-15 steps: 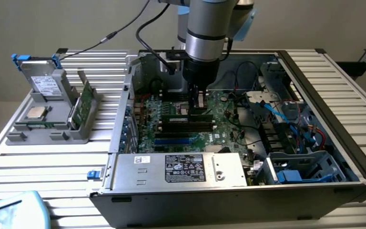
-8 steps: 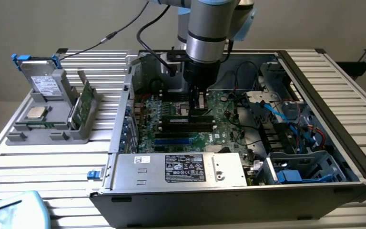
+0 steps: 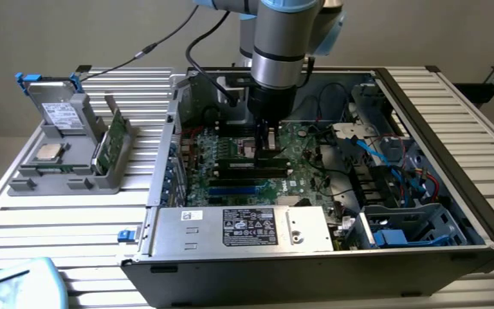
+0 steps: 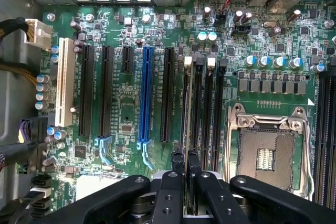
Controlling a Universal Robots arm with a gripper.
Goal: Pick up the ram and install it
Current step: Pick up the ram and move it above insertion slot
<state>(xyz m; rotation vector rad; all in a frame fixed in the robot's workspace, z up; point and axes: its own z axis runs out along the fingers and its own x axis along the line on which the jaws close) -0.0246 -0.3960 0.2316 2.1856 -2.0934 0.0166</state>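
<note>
Green ram (image 4: 186,119) pinched edge-on in the narrowed gripper (image 4: 185,163), over black memory slots (image 4: 207,114) beside the processor socket (image 4: 268,156)
Likely light, stiff, thin, fragile; best gripped mid-length on the top edge; seems lined up with one slot; motherboard (image 4: 126,114) below

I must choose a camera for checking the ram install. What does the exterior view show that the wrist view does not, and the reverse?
From the exterior view: the arm, the gray holder outside the case with a silver processor chip and a hard drive, and the power supply. From the wrist view: the empty processor socket, the white slot, a row of blue-topped capacitors. Shared: the motherboard, its blue slot, and the gripper low over the black memory slots.
</note>
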